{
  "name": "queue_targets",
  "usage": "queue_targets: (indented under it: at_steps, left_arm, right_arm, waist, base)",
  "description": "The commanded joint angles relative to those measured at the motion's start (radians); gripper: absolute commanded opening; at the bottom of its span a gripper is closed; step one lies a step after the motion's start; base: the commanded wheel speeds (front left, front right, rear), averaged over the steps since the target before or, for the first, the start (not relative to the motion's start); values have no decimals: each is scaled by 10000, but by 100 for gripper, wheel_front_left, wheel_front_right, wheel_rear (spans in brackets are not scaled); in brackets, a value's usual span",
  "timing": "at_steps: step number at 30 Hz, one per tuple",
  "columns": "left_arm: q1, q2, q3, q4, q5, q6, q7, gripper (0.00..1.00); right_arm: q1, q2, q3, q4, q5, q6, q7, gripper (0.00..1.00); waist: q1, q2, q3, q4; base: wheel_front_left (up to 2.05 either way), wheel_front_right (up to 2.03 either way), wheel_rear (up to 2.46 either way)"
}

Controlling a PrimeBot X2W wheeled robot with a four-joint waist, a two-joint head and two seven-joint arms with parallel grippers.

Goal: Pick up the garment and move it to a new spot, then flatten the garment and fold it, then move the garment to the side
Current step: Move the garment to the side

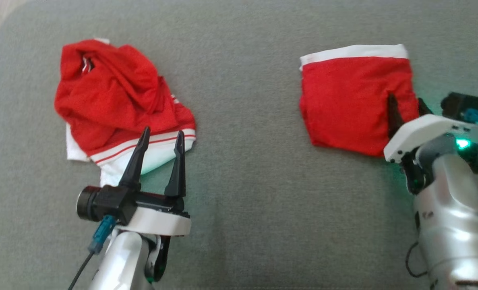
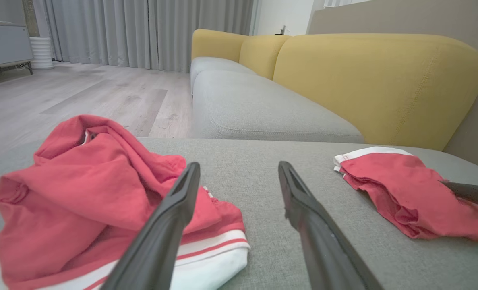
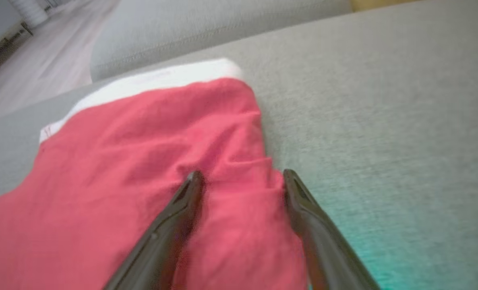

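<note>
Right gripper (image 1: 406, 99), released, straddles the right edge of the folded red white-banded garment (image 1: 355, 104). Well left of it, the left gripper (image 1: 163, 135), also released, overhangs a crumpled red-and-white garment (image 1: 114, 100).

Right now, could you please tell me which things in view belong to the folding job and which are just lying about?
Job: crumpled red garment; folded red garment; left gripper, open by the first; right gripper, open at the second's edge; grey cushion under both.
Lying about: yellow sofa; curtains; cabinet.
</note>
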Motion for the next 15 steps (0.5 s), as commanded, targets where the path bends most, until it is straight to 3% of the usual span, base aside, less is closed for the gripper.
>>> queue_targets:
  at_steps: [1, 3, 4, 6, 15]
  left_arm:
    - [-281, 38, 187, -285, -102, 50, -65, 100]
    - [-324, 38, 127, -292, -120, 76, -65, 100]
    - [-339, 38, 109, -297, -123, 84, -65, 100]
    - [-365, 38, 104, -294, -123, 95, -65, 100]
    - [-413, 38, 412, -303, -143, 154, -65, 100]
  right_arm:
    - [-432, 8, 174, -108, -155, -7, 84, 100]
    - [-687, 3, 163, 442, -367, -7, 447, 100]
    - [-792, -4, 223, 718, -429, -7, 660, 93]
    - [-979, -87, 477, 1186, -494, -7, 1003, 0]
    - [-1635, -1329, 2581, 1325, -642, -7, 427, 0]
  waist:
    - [-2, 0, 179, 185]
    - [-2, 0, 274, 264]
    - [-2, 0, 312, 292]
    - [-2, 0, 355, 322]
    - [-2, 0, 106, -164]
  base:
    - [0, 0, 0]
    - [0, 0, 0]
    - [0, 0, 0]
    - [0, 0, 0]
    - [0, 0, 0]
